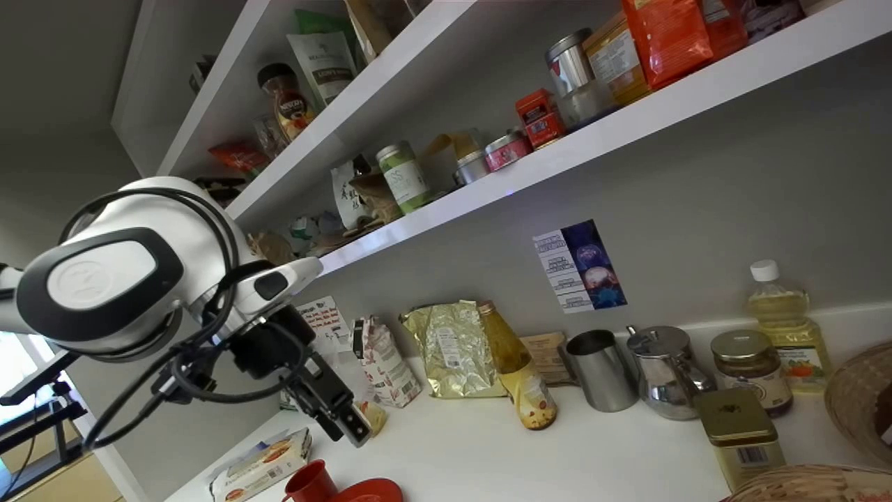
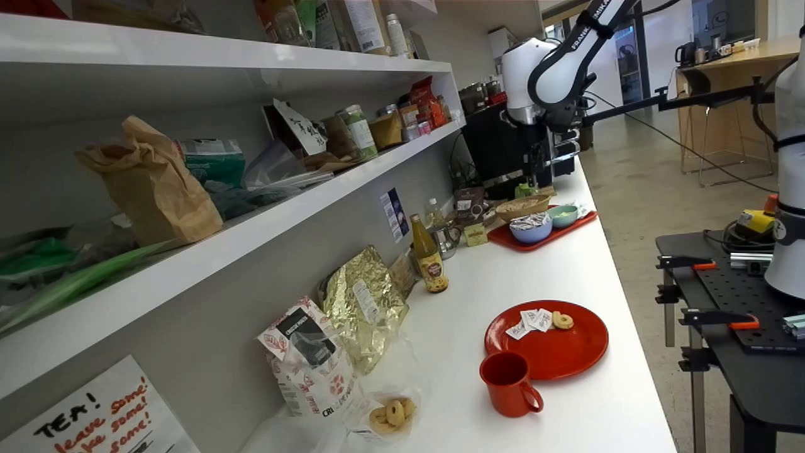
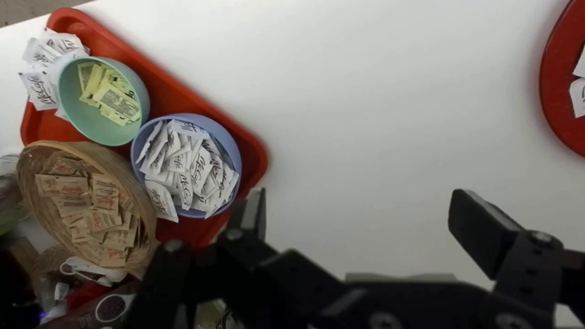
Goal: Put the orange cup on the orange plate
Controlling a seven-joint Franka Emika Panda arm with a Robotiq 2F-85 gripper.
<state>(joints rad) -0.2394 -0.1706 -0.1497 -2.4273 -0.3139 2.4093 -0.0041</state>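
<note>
The orange cup, red-orange in the pictures, stands upright on the white counter with its handle toward the counter's front edge. It also shows at the bottom of an exterior view. The orange plate, a red-orange oval, lies just beside the cup and holds white packets and a ring-shaped biscuit. Only the plate's edge shows at the right of the wrist view. The cup is out of the wrist view. My gripper is open and empty, pointing down high above the counter, away from the cup and plate.
A red tray holds a blue bowl, a green bowl and a wicker basket. Along the wall stand a yellow bottle, a gold bag and a white bag. A shelf overhangs the counter.
</note>
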